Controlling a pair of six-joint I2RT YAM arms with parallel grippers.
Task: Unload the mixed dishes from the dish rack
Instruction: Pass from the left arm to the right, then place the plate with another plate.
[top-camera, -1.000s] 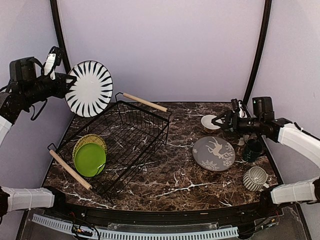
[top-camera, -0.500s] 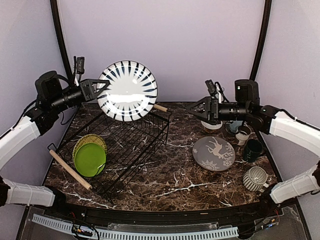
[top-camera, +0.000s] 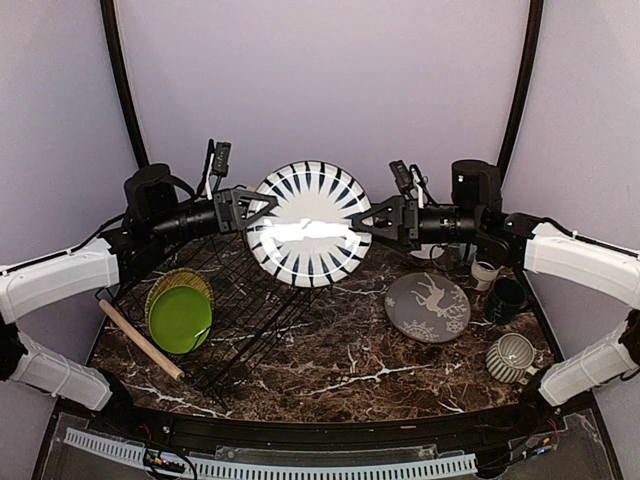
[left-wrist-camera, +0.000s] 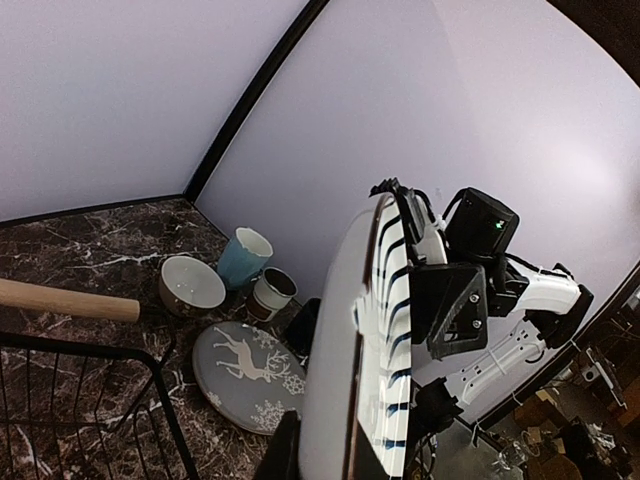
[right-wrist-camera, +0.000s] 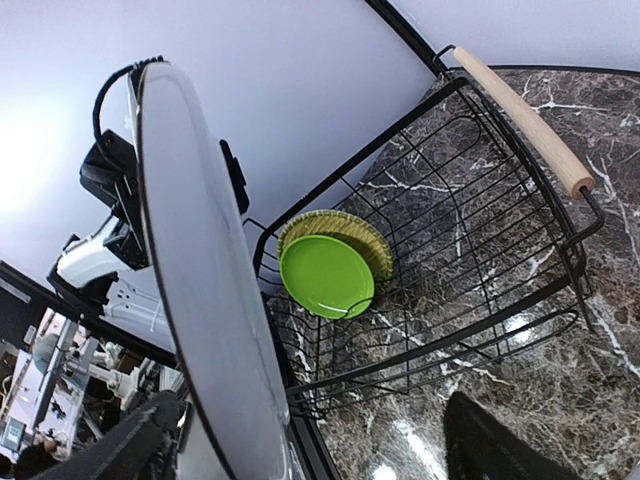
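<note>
Pinching the left rim of the black-and-white radial-striped plate (top-camera: 310, 225) with my left fingers (top-camera: 240, 205), pressed tight on it. Plate is in the air between the two arms, above the far end of the dish rack (top-camera: 250, 320), striped face toward the top camera.

Right fingers (top-camera: 383, 210) are spread wide and straddle the opposite rim. In the right wrist view the plate is edge-on between them, closer to one finger with a gap to the other. Not clamped yet.

Reads as a mid-air handover. The unloaded pieces sit on the right half of the worktop (top-camera: 350, 370): grey deer plate (top-camera: 428, 307), dark teal mug (top-camera: 505, 300), striped mug (top-camera: 510, 357), small white cup (top-camera: 485, 272). So the plate likely goes across to my right arm for set-down there. Left pinch shouldn't let go until the right side bites, since one rim carries the whole plate now.

Left in the rack: lime green plate (top-camera: 180, 320) leaning on the olive-yellow plate (top-camera: 178, 280), at the near-left end.
</note>
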